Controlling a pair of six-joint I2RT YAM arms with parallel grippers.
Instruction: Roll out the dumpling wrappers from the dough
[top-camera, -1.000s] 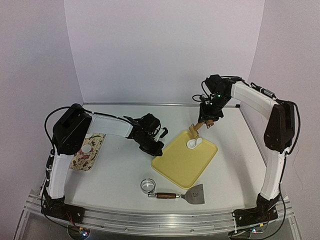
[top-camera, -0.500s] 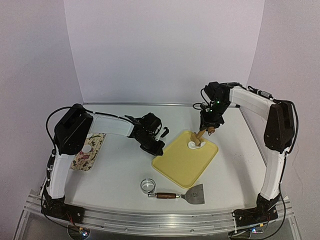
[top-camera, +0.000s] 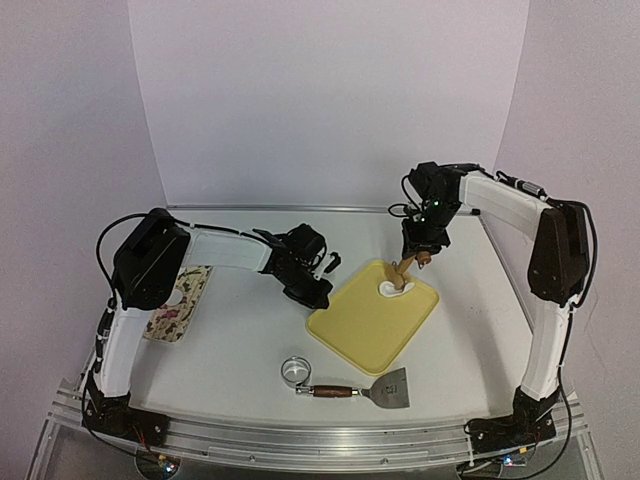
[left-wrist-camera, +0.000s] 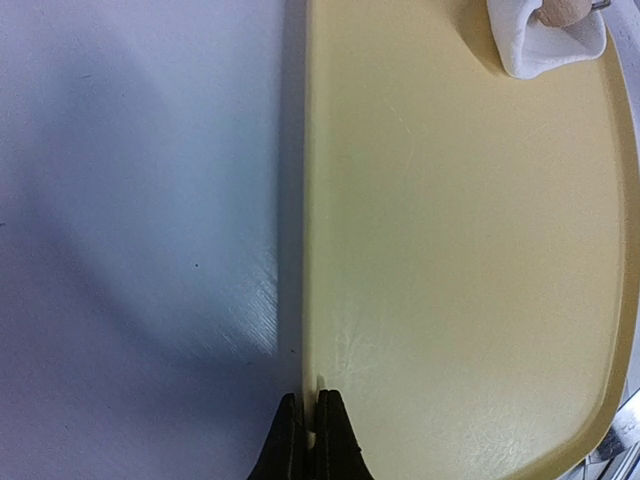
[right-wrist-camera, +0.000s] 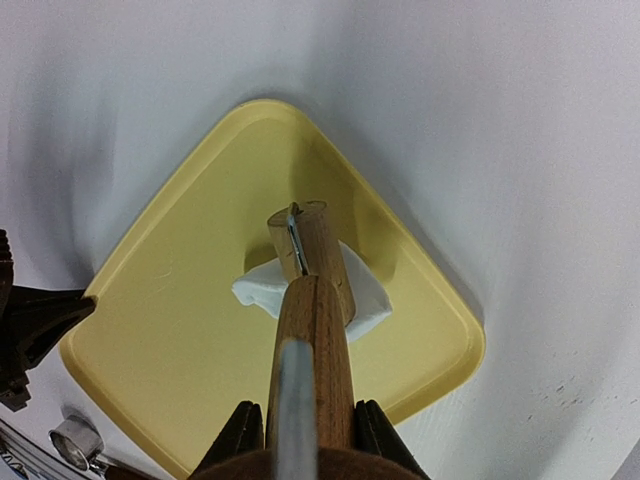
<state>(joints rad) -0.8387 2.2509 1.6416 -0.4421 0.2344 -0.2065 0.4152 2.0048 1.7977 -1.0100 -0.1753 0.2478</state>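
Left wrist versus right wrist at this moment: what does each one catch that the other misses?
Only the left wrist view shows, up close, the left gripper pinching the rim of the yellow tray.

Only the right wrist view shows the right gripper clamped on the wooden rolling pin, most of the tray's outline, and the metal ring cutter at its bottom left corner.

Both show the tray and the white dough piece under the pin's end.
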